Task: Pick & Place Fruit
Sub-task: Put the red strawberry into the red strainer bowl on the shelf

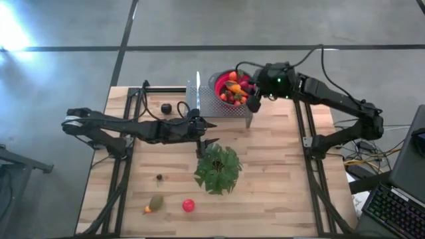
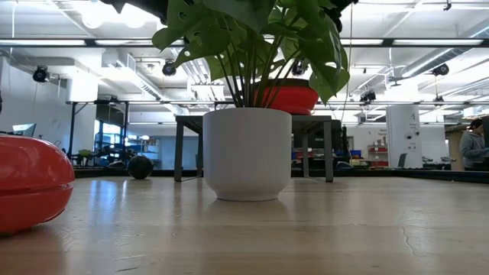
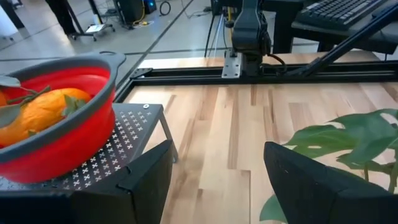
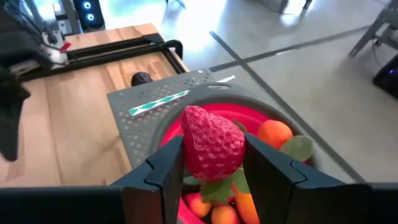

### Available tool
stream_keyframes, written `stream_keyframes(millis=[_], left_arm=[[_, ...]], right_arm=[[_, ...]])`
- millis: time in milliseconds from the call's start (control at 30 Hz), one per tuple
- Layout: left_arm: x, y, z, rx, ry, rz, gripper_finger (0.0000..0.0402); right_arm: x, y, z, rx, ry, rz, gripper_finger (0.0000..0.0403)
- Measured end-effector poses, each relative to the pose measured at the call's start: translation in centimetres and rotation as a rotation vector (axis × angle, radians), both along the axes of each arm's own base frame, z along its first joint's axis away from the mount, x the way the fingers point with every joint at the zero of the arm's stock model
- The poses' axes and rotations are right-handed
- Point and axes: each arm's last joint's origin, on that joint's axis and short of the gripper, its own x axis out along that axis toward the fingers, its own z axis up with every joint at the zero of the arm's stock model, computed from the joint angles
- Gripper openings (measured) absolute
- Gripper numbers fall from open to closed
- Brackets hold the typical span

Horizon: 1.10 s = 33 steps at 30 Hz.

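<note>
A wooden table seen from above, with a dark robot arm reaching in from each side. At the far edge stands a perforated metal stand (image 1: 222,106), and on it a red colander bowl (image 1: 219,81) with a grey rim. The bowl already holds a heap of small toy fruits in red, orange and purple, so most of the sorting looks done.

The right gripper (image 4: 214,163) hangs over the bowl and is pinching a red strawberry (image 4: 212,143) between its 2 fingers; in the right wrist view the berry sits just above the pile, with an orange fruit (image 4: 274,133) and green leaves under it. My guess is this piece is about to be dropped in.

The left gripper (image 3: 214,177) is near the middle of the table, just beside the stand and close to a green leafy plant (image 1: 218,168) in a white pot (image 2: 247,153). Its fingers are spread apart with nothing between them.

Still loose on the table, by my count, are 4 pieces: a dark round fruit (image 1: 166,107) near the stand's left side, a tiny dark piece (image 1: 159,177) further forward, and near the front edge an olive-green fruit (image 1: 156,202) and a red round fruit (image 1: 188,205). Those remain to be collected, so the job seems well along but unfinished.
</note>
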Motion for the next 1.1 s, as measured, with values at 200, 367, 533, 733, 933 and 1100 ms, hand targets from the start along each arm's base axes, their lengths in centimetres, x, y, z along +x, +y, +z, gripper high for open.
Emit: stream_keyframes(millis=[200, 367, 533, 733, 933, 1100], left_arm=[[0.0, 0.0, 0.0, -0.017, -0.005, 0.004, 0.0257], [0.0, 0.0, 0.0, -0.021, -0.005, 0.003, 0.0257], [0.0, -0.3, -0.1, -0.021, 0.004, -0.004, 0.0257], [0.0, -0.3, -0.2, -0.022, 0.010, -0.005, 0.0257], [-0.1, -0.3, -0.3, -0.021, 0.019, -0.005, 0.0257], [-0.1, -0.3, -0.4, -0.021, 0.021, -0.005, 0.0257]], right_arm=[[-0.2, -2.0, -0.6, 0.032, 0.009, -0.047, 0.0147], [1.2, -3.8, -1.8, 0.043, 0.073, -0.065, 0.0143], [2.8, -5.7, -2.8, 0.082, 0.165, -0.087, 0.0147], [4.4, -7.6, -4.0, 0.138, 0.274, -0.113, 0.0144], [6.0, -8.7, -5.0, 0.175, 0.347, -0.114, 0.0144], [6.8, -9.2, -5.6, 0.202, 0.396, -0.114, 0.0161]])
